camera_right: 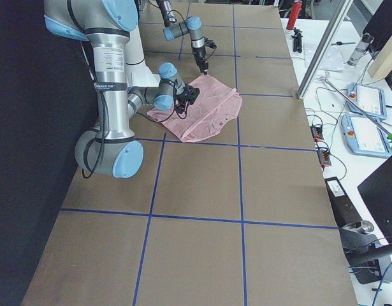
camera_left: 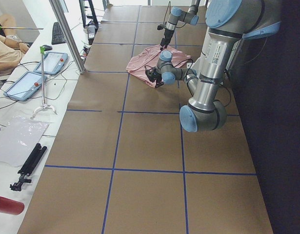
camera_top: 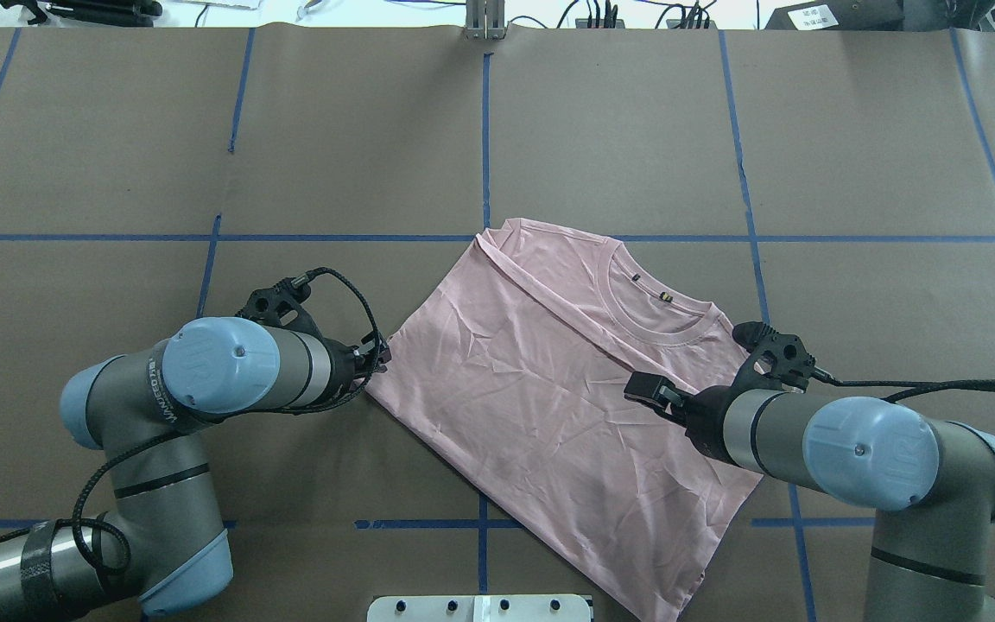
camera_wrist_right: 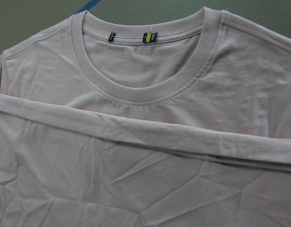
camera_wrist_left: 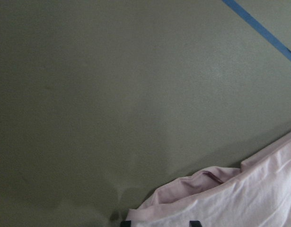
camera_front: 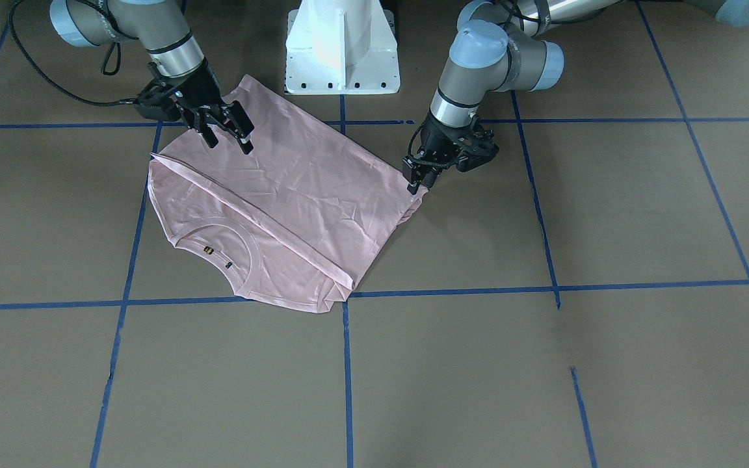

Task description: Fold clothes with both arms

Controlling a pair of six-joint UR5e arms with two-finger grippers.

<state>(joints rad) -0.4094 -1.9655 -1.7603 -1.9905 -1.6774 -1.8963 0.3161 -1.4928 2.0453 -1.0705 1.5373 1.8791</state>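
Left hand [camera_top: 379, 358] mostly hidden behind its own wrist overhead; wrist cam crops its fingertips [camera_wrist_left: 194, 223] at bottom edge.

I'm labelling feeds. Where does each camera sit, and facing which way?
Front: across table, facing robot; shirt, left arm, right arm, base.
Overhead: behind robot, looking forward-down; both arms.
Left side: table's left end; left arm nearest.
Right side: table's right end; right arm nearest.
Left wrist: down at shirt's edge; no arm.
Right wrist: down at collar; no arm.
Shared: front, overhead show collar.
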